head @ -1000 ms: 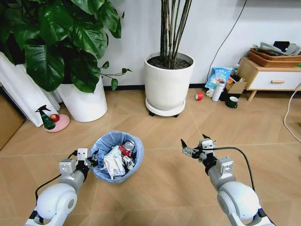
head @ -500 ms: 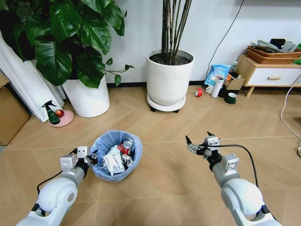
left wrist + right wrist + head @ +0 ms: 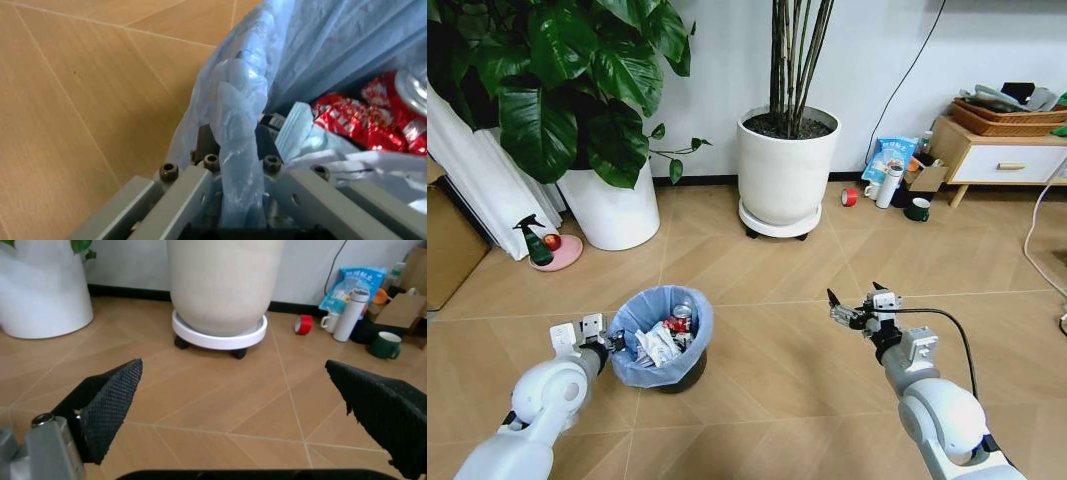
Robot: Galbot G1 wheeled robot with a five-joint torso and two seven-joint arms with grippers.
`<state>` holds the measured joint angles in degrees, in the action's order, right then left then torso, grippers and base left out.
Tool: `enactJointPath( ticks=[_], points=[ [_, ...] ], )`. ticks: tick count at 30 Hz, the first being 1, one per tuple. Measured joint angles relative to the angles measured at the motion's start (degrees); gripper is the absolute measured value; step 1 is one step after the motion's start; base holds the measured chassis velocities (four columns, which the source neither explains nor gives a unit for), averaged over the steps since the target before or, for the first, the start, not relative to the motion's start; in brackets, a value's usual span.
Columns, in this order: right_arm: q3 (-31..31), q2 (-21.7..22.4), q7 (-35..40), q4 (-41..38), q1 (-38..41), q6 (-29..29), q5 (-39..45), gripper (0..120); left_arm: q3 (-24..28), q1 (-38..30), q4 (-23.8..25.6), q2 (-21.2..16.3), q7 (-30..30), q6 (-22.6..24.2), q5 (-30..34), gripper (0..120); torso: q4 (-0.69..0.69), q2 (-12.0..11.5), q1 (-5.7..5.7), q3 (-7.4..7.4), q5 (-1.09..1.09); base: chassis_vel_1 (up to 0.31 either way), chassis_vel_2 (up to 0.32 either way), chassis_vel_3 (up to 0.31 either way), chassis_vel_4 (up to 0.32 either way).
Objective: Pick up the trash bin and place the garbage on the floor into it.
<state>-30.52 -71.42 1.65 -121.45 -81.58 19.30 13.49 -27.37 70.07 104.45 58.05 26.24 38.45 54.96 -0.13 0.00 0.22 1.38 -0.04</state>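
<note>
Clamping the trash bin (image 3: pixel 660 340) rim in left gripper (image 3: pixel 614 341); hovering right gripper (image 3: pixel 855 301) above the floor (image 3: pixel 767 390), jaws spread wide.

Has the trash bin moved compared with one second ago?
Yes. The trash bin, held at its rim by the left end effector, now looks lower and more upright, seen farther from the white wheeled plant pot.

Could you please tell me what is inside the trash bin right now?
Inside the trash bin, held at its rim by the left gripper, lie a crushed red can and crumpled white paper. Anything beneath them is covered.
</note>
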Motion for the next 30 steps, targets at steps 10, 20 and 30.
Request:
enactJointPath(
  ticks=[10,20,30],
  points=[
    [-0.7,-0.5,-0.2,0.7,-0.1,-0.8,0.0,100,0.1,-0.6,-4.0,0.6,-1.5,-1.2,-2.4,0,0.0,0.0,0.0,-0.01,0.0,0.0,0.0,0.0,0.0],
    [-0.9,-0.7,-0.6,0.8,0.1,-1.0,0.0,100,-0.1,-0.3,-4.1,0.7,-2.4,-2.3,-3.5,13,0.0,0.0,-0.01,-0.01,-0.02,0.0,0.0,0.0,0.0],
    [-0.7,-0.9,-0.8,1.0,0.5,-1.0,0.0,100,-0.5,1.0,-0.8,0.4,-2.7,-6.5,-7.5,47,0.0,0.0,-0.01,0.0,-0.01,0.0,0.0,0.0,0.0]
  ],
)
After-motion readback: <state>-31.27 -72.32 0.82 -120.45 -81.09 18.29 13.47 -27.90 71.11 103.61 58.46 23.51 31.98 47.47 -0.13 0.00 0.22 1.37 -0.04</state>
